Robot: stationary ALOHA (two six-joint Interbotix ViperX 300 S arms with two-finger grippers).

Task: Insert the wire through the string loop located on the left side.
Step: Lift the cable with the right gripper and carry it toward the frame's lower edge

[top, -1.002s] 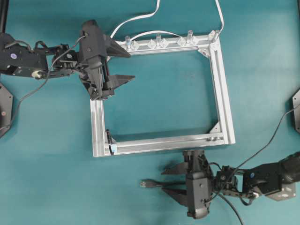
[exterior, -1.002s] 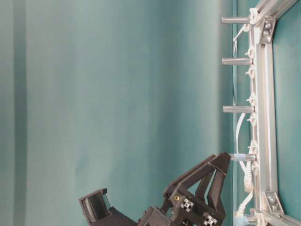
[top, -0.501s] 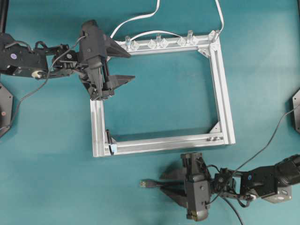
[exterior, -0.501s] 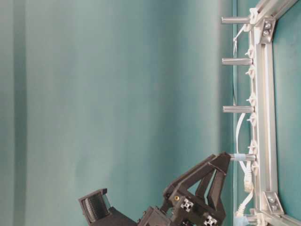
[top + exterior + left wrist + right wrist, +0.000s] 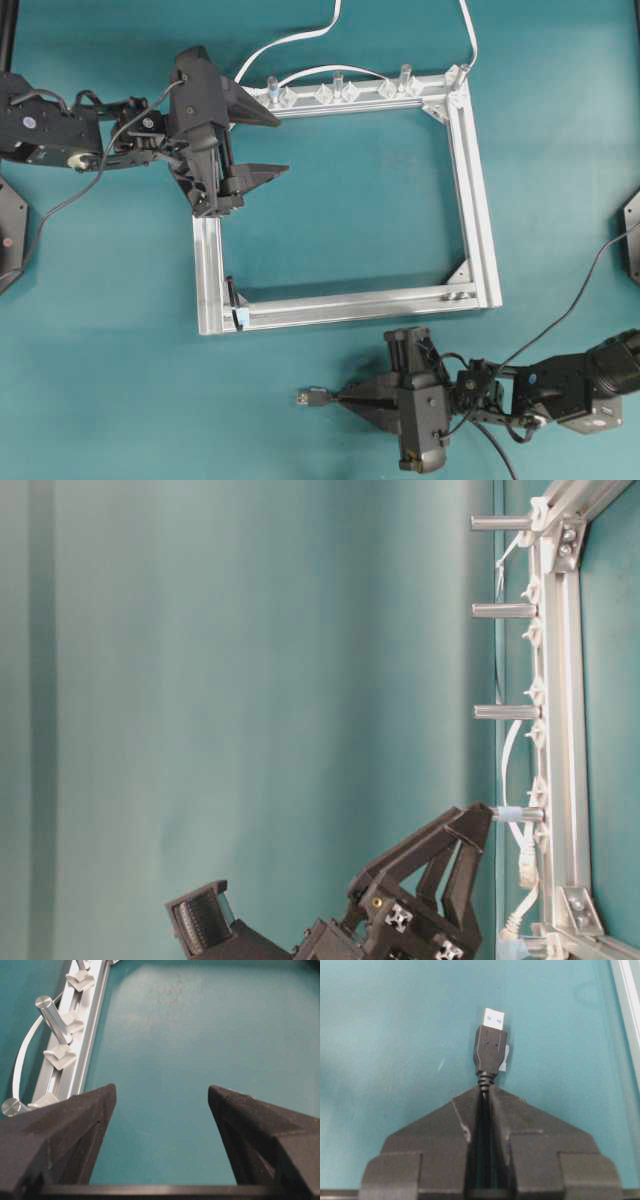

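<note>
Already the right tool was clamped on the wire just behind its plug, which lay low over the worktop in front of the frame, well apart from the loop at the frame's near-left corner. Light and limp, the wire would likely sag, so this grip close to the stiff plug seemed right for aiming it. The left tool hung wide apart and empty over the frame's far-left corner.

Right gripper fingers — open before — now clamp the wire.
</note>
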